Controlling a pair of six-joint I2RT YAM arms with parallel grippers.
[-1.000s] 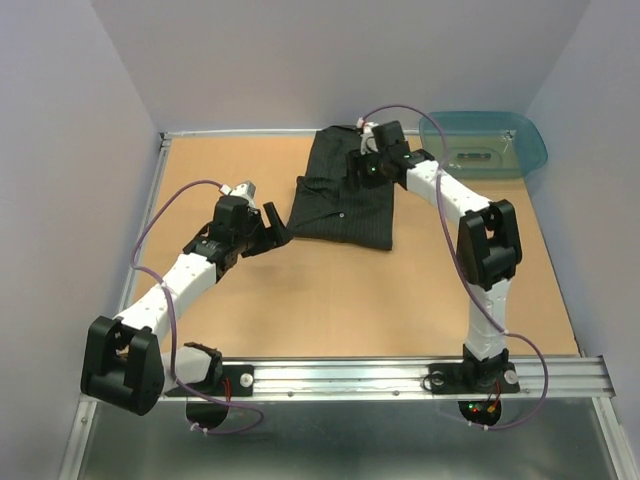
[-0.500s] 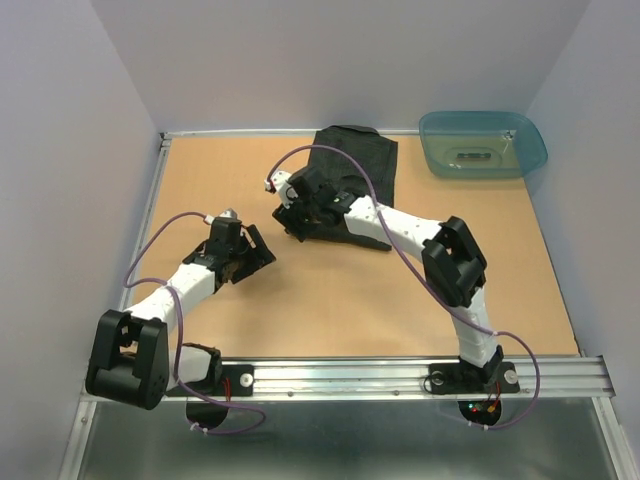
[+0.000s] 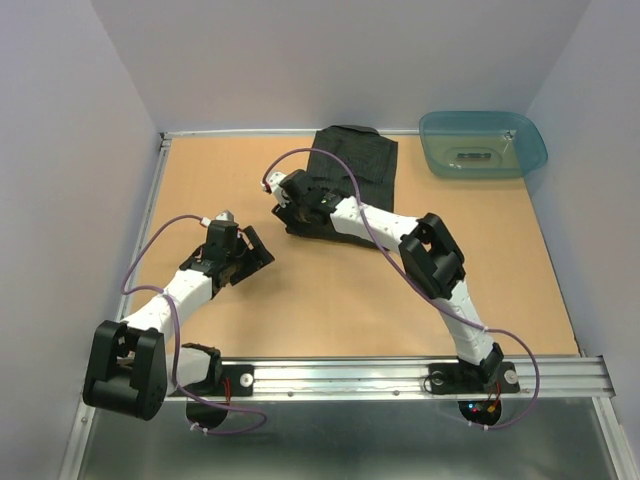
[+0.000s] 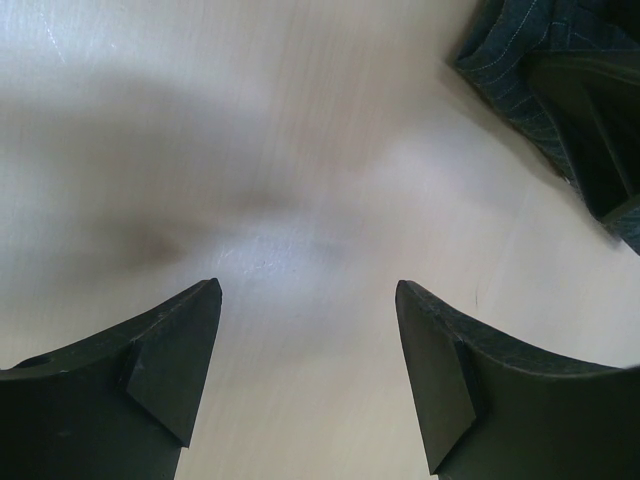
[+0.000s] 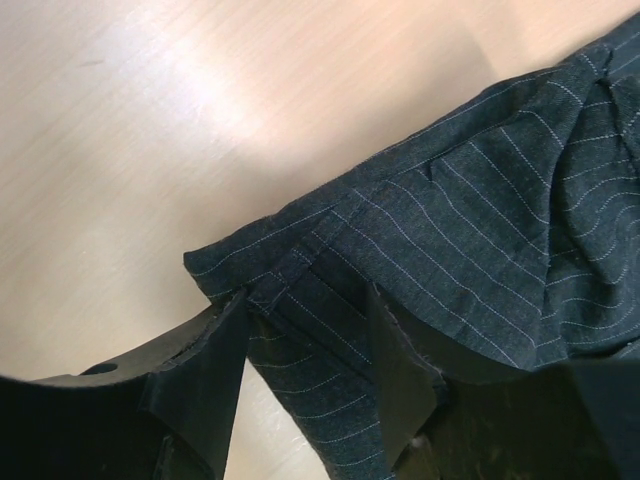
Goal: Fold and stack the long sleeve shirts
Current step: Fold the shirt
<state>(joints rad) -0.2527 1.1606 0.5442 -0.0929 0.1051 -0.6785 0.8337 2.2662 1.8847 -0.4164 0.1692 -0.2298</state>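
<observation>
Right arm (image 3: 385, 225), since a second ago: swung from the far right side of the shirt (image 3: 365, 165), by the tub (image 3: 485, 145), across to its near left corner. The left arm (image 3: 185, 285) has drawn back slightly toward its base.
Risk at left jaws: low. They stand wide apart and empty over the bare counter (image 3: 300, 300), just short of the shirt's near left corner. A drift to the right could snag that corner.
Risk at right jaws: the main one. They stand partway apart astride the hem (image 5: 300, 260), with cloth lying flat between them and no pinch visible. If they close on the bare edge, the hem may slip out on the pull. If they bite too deep, they may catch several layers and drag the whole shirt.
Risk at shirt: black with pinstripes, it lies at the far middle of the counter. A sideways tug from one corner would probably skew it rather than fold it.
Risk at tub: teal, at the far right corner, well apart from the shirt and not in the way.
Left arm pose: low and stretched forward from the near left, wrist tilted down at the counter.
Pose of right arm: elbow raised over the counter's middle, forearm reaching left along the shirt's near edge, wrist tipped down at the corner.
</observation>
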